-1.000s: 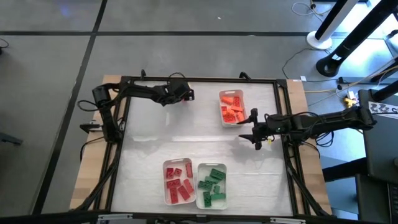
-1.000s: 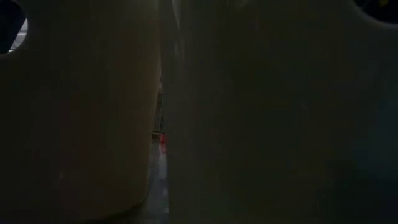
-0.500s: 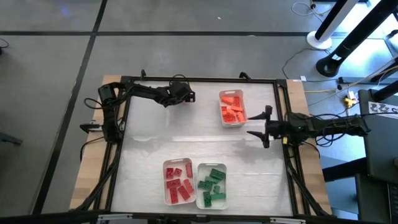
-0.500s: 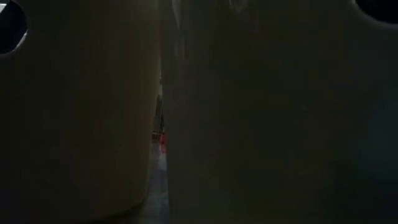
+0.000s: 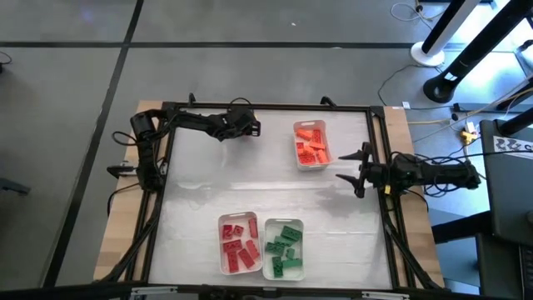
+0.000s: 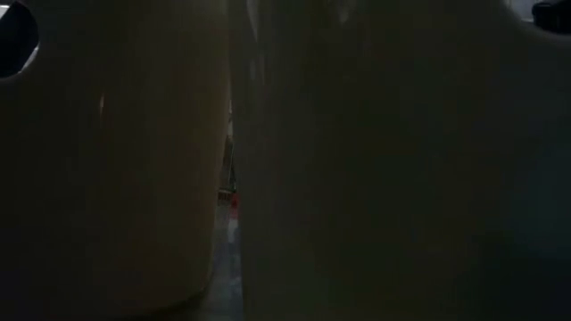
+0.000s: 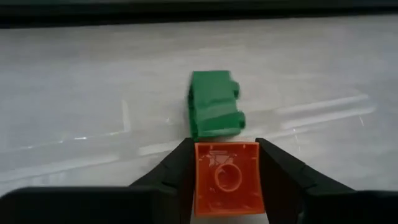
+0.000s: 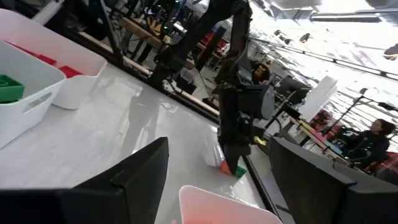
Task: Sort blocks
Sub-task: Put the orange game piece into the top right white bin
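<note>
Since a second ago the right gripper [image 5: 353, 171] has drawn back from beside the orange tray toward the table's right edge, and its fingers have stayed part open with nothing between them; the left arm has barely shifted.

Nearest the front edge in the high view, two white trays sit side by side: the red tray [image 5: 221, 248] holds the red blocks [image 5: 238, 245], and the green tray [image 5: 301, 250], touching it on the right, holds the green blocks [image 5: 286, 245]. In the low view these trays' walls block almost everything, leaving only a thin gap between them.

Farther back, at mid-table on the right, the right gripper hovers over the bare white table [image 5: 208, 187], just beside the orange tray [image 5: 296, 157]. That tray stands toward the far right and holds the orange blocks [image 5: 311, 143].

At the far edge, left of centre, the left gripper [image 5: 250, 128] is closed on an orange block [image 7: 226, 177], which sits clamped between its two dark fingers [image 7: 281, 177] in the left wrist view. A loose green block [image 7: 214, 112] lies on the table just ahead of that block. The right wrist view shows the same pair low under the left gripper [image 8: 233, 163], with a person [image 8: 370, 143] seated in the room beyond.
</note>
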You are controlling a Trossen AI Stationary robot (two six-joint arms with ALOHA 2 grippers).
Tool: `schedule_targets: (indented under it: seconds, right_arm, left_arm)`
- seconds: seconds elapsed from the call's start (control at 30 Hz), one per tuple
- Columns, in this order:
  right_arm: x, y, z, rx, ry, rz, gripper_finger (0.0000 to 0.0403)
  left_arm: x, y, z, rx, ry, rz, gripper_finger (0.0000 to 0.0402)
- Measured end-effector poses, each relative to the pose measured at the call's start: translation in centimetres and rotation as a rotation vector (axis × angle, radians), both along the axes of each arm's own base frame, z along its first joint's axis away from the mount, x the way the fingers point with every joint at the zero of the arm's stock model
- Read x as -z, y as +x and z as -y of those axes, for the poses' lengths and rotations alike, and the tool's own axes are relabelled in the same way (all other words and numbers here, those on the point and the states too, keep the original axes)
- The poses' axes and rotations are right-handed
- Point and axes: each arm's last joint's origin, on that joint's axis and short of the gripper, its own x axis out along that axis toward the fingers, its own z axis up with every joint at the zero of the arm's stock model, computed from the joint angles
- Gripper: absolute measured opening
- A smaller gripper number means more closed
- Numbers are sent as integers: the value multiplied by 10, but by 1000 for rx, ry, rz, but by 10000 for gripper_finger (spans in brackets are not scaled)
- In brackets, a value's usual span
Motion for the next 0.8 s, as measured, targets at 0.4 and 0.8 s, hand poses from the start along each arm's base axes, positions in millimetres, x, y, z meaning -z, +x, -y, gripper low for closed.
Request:
schedule_targets:
  seconds: [0.4,0.8]
  right_arm:
    - [17,3,1,41,36,-21,276]
    - [18,3,1,46,22,-30,276]
  left_arm:
    - [-4,8,14,123,-65,34,123]
    - [-57,22,47,289,-31,269,123]
